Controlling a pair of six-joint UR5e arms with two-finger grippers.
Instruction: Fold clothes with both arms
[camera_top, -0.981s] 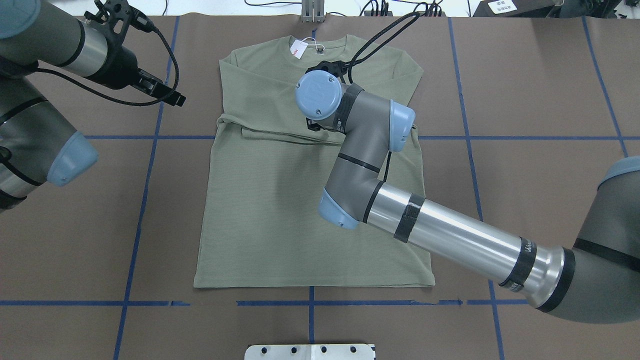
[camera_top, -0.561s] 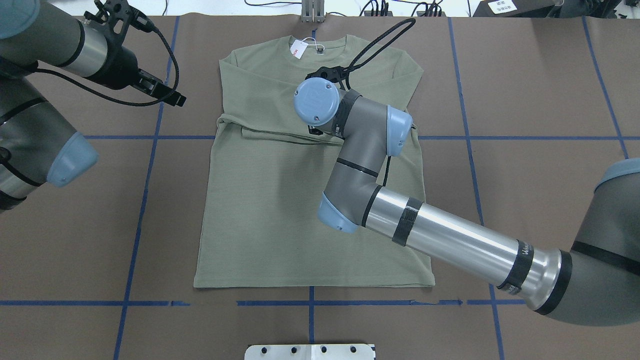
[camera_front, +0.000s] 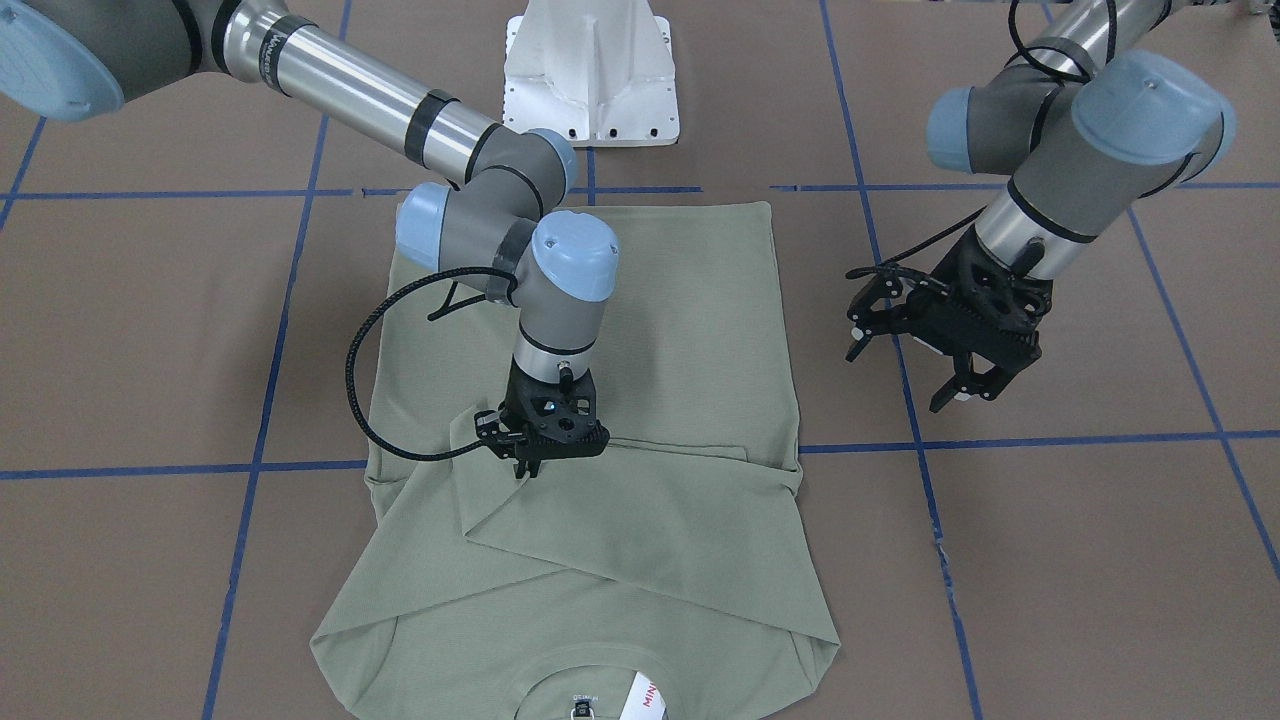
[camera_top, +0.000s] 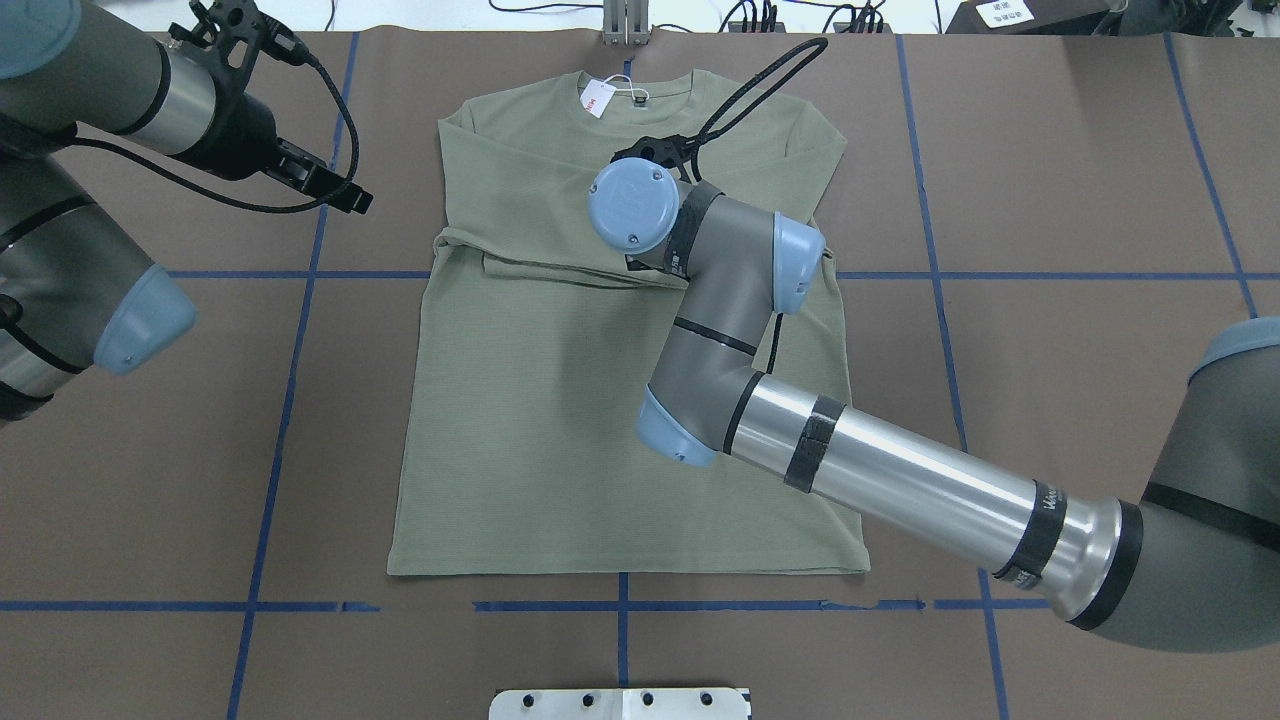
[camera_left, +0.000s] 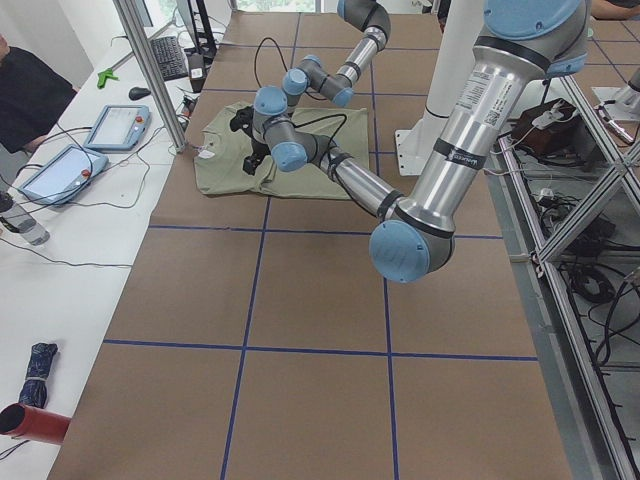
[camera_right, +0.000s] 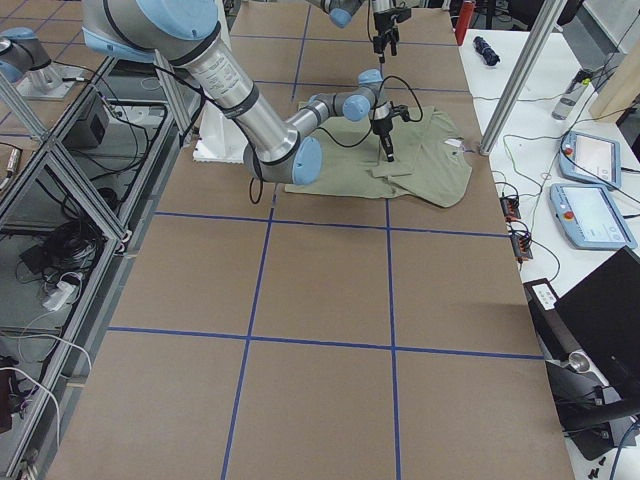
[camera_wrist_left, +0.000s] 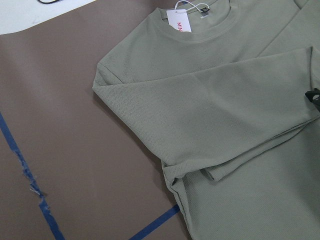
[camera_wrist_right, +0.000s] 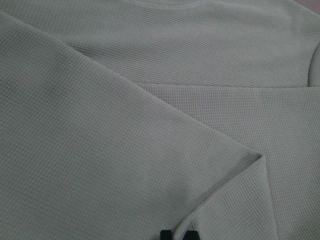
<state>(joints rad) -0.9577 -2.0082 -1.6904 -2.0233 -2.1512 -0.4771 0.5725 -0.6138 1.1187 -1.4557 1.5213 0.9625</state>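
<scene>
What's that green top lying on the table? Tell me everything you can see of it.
It is a sage-green knit shirt with long sleeves, lying flat on the brown table cover, hem toward the robot. Both sleeves are folded across the chest, one over the other. A white hang tag with red lettering and a dark neck label sit at the round collar. The right gripper, tips close together, appears to pinch the upper sleeve's cuff; nothing else touches it.
</scene>
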